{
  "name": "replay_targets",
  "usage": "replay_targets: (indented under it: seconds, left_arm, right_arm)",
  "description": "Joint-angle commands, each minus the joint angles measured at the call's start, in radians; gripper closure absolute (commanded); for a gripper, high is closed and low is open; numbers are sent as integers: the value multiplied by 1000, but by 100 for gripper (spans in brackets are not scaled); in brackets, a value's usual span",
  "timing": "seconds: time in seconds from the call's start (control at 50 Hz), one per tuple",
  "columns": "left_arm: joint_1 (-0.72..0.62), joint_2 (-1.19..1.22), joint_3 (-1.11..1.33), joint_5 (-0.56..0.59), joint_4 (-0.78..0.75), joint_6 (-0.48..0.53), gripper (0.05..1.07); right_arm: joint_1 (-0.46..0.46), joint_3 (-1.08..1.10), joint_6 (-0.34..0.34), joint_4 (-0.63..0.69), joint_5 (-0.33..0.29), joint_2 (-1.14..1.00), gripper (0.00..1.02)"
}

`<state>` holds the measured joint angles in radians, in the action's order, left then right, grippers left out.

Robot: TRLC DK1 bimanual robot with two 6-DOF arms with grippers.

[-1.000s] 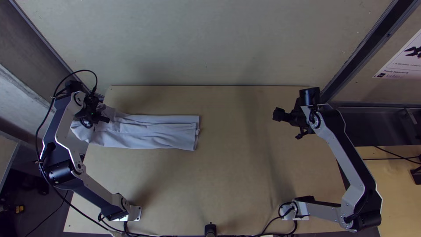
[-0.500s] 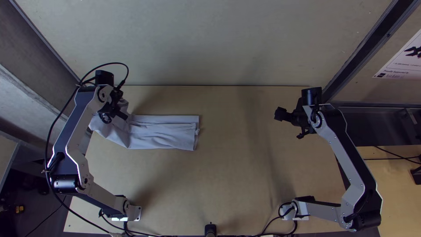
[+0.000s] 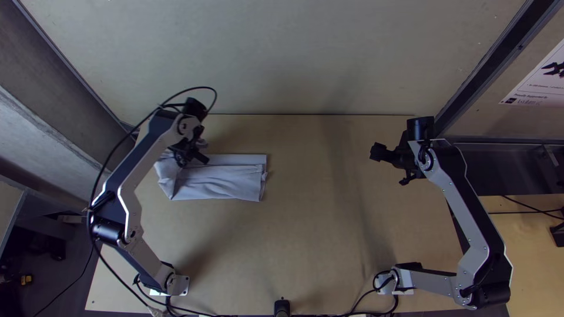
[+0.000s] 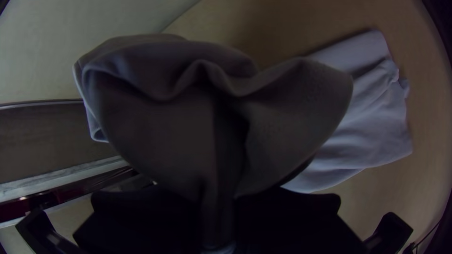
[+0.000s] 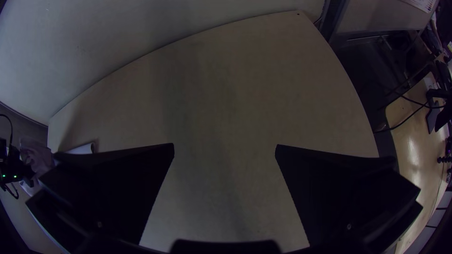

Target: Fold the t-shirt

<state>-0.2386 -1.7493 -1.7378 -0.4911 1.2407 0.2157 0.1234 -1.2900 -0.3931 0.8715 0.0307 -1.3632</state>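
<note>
The left gripper [image 3: 201, 160] is closed on one end of the t-shirt [image 3: 229, 183]; the cloth is gathered between its two fingers and flares in loose, rounded folds above them. From the claw toward the middle of the table [image 3: 317, 235], the remainder of the garment is laid as a narrow folded strip, creased along its length. The strip's free end is uneven, with cloth layers offset at the hem, and faces the right gripper [image 3: 375, 152], from which it is well separated by open wood. Beyond the left gripper, the table's far edge is situated nearby, and past it a pale wall [image 3: 282, 58]. To that claw's outer side, the table's side edge is crossed by the left arm, along which a black cable [image 3: 132, 129] is looped. In the right wrist view, the fingers of the right gripper [image 5: 224, 145] are spread wide, with tabletop seen between them.
</note>
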Motion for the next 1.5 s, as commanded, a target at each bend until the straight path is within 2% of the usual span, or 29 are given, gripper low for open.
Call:
replay_targets:
  seconds: [0.0,0.24,0.82,0.88,0.92,0.96,0.98,1.0,1.02,1.32,1.4,1.48]
  left_arm:
    - [-51,-56,-66,-14,48,-95,105]
    - [-139,-180,-203,-9,143,-199,105]
    - [-343,-355,-332,55,155,-317,104]
    - [-355,-383,-376,85,157,-360,96]
    - [-358,-406,-422,141,157,-388,82]
    - [-361,-438,-476,204,160,-421,50]
    - [-367,-449,-496,227,161,-437,29]
    - [-373,-457,-509,233,161,-447,12]
    - [-383,-467,-528,235,161,-461,8]
    - [-536,-483,-557,260,83,-562,9]
    - [-542,-452,-559,370,45,-585,9]
    - [-513,-408,-559,588,-12,-654,9]
  right_arm:
    - [-13,23,-10,-6,9,9,4]
    - [-56,52,10,-6,9,33,4]
    - [-74,92,36,-6,9,42,4]
    - [-74,101,39,-6,8,41,4]
    - [-74,106,39,-8,8,41,4]
    - [-74,112,40,-8,8,39,4]
    - [-73,113,40,-9,8,39,4]
    - [-73,116,40,-9,8,39,4]
    - [-73,120,42,-9,8,41,4]
    - [-85,143,76,-9,8,53,4]
    - [-88,146,82,-9,8,58,4]
    - [-88,149,86,-9,9,64,4]
